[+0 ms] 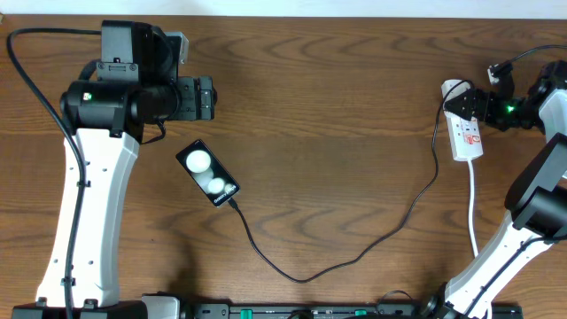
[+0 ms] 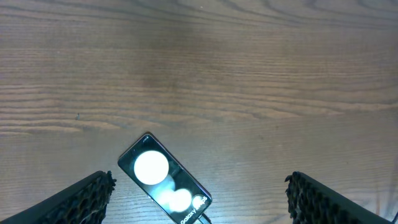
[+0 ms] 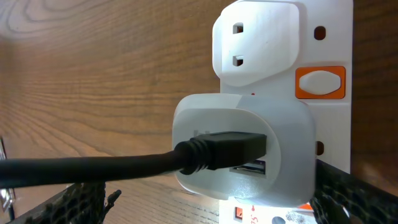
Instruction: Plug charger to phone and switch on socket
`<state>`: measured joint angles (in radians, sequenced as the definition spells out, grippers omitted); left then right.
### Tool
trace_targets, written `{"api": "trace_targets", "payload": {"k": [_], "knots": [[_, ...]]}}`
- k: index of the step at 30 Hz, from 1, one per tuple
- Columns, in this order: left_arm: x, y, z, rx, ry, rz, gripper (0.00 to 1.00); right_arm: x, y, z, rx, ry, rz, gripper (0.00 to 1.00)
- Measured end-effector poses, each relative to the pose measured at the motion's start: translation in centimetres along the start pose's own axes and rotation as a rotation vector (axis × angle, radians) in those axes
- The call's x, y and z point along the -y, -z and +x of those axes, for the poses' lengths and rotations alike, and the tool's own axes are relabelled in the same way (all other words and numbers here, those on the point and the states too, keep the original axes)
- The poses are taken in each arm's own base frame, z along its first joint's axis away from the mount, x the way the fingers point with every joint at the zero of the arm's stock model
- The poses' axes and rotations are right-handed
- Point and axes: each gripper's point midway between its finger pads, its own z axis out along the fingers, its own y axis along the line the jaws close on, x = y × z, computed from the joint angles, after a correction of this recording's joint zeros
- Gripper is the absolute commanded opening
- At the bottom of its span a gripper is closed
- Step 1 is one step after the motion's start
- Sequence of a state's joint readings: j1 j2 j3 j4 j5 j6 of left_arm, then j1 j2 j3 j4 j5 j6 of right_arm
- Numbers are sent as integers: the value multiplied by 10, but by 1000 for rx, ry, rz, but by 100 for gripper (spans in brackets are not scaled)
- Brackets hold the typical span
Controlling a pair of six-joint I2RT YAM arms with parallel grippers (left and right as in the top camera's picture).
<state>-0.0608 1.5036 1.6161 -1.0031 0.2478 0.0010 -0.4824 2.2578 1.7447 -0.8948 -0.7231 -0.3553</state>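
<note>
Dark brown wood-grain tabletop (image 1: 337, 106) fills view; pale strip (image 1: 354, 5) along far edge; even lighting.

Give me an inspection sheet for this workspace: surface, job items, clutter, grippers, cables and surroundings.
Surface: brown wood-grain table.
Job's things: phone lies flat, screen up, at an angle; charger meets its lower end, apparently plugged in; socket at the right, white adapter seated in it, orange switch state unclear.
Clutter: nothing seen.
Grippers: left gripper open, empty, aimed at the phone; right gripper open, empty, close to the adapter.
Cables: charger loops across the table from phone to adapter; white cord runs from the socket toward the near edge; thick black arm cable at the left.
Surroundings: black rail along the near edge.
</note>
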Motion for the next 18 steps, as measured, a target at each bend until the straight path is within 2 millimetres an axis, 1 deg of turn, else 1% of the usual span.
{"api": "trace_targets", "payload": {"k": [9,13,18], "knots": [[0,0,0,0,0,0,91,0,4,0,-22,-10,20,99],[0,0,0,0,0,0,91,3,11,10,-90,-60,67,99],[0,0,0,0,0,0,91,9,19,5,-112,-61,124,99]]}}
